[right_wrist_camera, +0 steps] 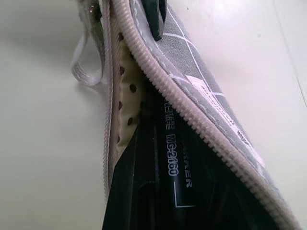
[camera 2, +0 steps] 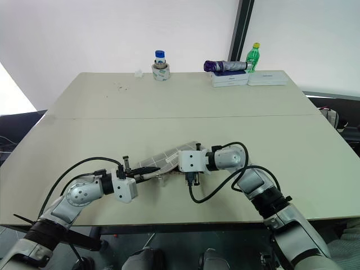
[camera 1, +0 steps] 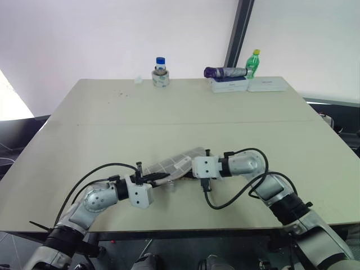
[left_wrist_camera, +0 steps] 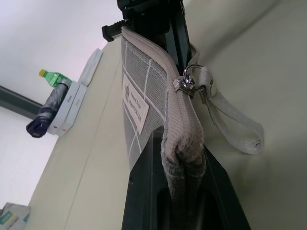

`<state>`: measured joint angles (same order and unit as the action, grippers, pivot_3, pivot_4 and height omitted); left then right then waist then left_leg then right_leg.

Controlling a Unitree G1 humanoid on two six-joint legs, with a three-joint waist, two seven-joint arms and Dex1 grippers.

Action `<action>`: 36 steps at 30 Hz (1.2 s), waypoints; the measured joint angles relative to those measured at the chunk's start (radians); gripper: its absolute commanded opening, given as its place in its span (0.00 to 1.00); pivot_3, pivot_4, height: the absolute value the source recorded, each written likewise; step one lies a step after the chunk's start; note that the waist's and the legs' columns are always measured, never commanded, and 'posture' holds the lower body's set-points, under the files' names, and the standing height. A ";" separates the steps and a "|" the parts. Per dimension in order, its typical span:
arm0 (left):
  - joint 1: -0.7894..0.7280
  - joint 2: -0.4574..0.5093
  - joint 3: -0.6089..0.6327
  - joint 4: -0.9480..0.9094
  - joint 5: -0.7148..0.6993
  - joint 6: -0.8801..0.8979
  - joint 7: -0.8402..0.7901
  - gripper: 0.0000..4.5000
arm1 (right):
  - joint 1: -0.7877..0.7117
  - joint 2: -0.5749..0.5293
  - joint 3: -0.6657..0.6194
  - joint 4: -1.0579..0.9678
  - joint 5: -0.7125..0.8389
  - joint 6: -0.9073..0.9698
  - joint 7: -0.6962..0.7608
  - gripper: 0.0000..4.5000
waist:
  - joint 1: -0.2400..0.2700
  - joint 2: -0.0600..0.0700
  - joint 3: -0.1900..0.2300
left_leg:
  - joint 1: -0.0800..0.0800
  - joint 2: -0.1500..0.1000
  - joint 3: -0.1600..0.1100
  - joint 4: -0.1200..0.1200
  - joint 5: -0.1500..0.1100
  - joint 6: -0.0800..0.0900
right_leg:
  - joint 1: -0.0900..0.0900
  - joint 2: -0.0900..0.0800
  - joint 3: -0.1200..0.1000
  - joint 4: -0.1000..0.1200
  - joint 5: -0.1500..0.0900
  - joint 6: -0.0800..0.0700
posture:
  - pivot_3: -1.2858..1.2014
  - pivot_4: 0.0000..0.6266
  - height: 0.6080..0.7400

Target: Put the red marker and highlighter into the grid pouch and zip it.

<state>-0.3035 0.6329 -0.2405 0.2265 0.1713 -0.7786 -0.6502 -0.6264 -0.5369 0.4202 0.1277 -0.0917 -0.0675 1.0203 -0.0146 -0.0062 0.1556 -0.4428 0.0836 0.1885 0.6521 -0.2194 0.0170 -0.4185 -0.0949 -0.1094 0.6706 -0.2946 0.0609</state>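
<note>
A: What's nearest?

B: The left claw (camera 1: 163, 179), at the near left of the tabletop (camera 1: 185, 112), pinched tight on one end of the grid pouch (camera 1: 175, 164). In the left wrist view the fabric end sits clamped between its two black fingers (left_wrist_camera: 144, 191), with the zipper pull (left_wrist_camera: 187, 85) and a pale wrist strap (left_wrist_camera: 235, 125) hanging just past them.

A: And the pouch itself?

B: Near the front edge, about centre, lifted between the two claws — tilted, with its right end farther back. The mouth is open.

A: The right claw?

B: The right claw (camera 1: 191, 170) meets the pouch from the right. Its fingers reach into the open mouth, but whether they are spread or pinching I cannot tell. The right wrist view shows a dark marker barrel (right_wrist_camera: 173, 158) with white lettering lying inside, beside the dotted lining (right_wrist_camera: 125, 96) and along the zipper teeth (right_wrist_camera: 192, 120).

A: The highlighter?

B: I can't make it out.

A: Farther back?

B: At the far edge — a roll of tape with a blue-capped bottle (camera 1: 161, 72) on it, then to the right white boxes (camera 1: 247, 84), a folded purple umbrella (camera 1: 225, 72) and a green bottle (camera 1: 254, 62).
</note>
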 measured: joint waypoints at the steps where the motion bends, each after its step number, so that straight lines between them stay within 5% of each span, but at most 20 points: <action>1: -0.002 0.004 0.000 0.004 -0.002 -0.001 0.000 0.00 | 0.000 0.004 -0.005 0.002 0.013 -0.002 0.009 0.39 | 0.000 0.000 0.000 | 0.000 0.000 0.000 0.000 0.000 0.000 | 0.000 0.000 0.000 0.000 0.000 0.000 | 0.52 0.24 1.00; 6: -0.002 0.009 0.009 0.007 -0.008 0.005 0.006 0.00 | 0.006 0.006 -0.047 -0.002 0.057 -0.025 0.016 0.96 | 0.002 0.000 0.000 | 0.000 0.000 0.000 0.000 0.000 0.000 | 0.000 0.000 0.000 0.000 0.000 0.000 | 0.52 0.24 1.00; 20: -0.001 -0.041 0.027 0.012 -0.022 0.059 0.029 0.00 | 0.179 -0.054 -0.289 -0.328 0.352 0.331 -0.015 0.96 | 0.003 0.000 0.000 | 0.000 0.000 -0.002 0.000 -0.002 0.004 | 0.001 0.000 0.000 0.000 0.000 0.000 | 0.52 0.24 1.00; 27: -0.016 -0.091 0.056 -0.047 -0.205 0.277 -0.024 0.00 | 0.220 0.007 -0.319 -0.328 0.414 0.408 -0.082 0.96 | 0.000 0.000 0.000 | 0.000 0.000 -0.002 0.001 -0.001 0.002 | 0.001 0.001 0.000 0.000 0.000 0.000 | 0.52 0.24 1.00; 36: -0.032 -0.068 0.046 -0.064 -0.045 0.239 0.002 0.00 | 0.353 0.041 -0.310 -0.398 0.545 0.674 -0.149 0.96 | 0.003 0.000 0.000 | 0.000 0.000 -0.003 0.001 -0.003 0.005 | 0.002 0.000 0.000 -0.001 0.000 0.000 | 0.52 0.24 1.00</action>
<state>-0.3358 0.5646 -0.1948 0.1627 0.1266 -0.5399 -0.6482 -0.2730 -0.4962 0.1099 -0.2704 0.4528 0.6061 0.8714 -0.0116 -0.0066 0.1555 -0.4424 0.0833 0.1852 0.6526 -0.2225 0.0221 -0.4163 -0.0950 -0.1097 0.6701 -0.2945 0.0608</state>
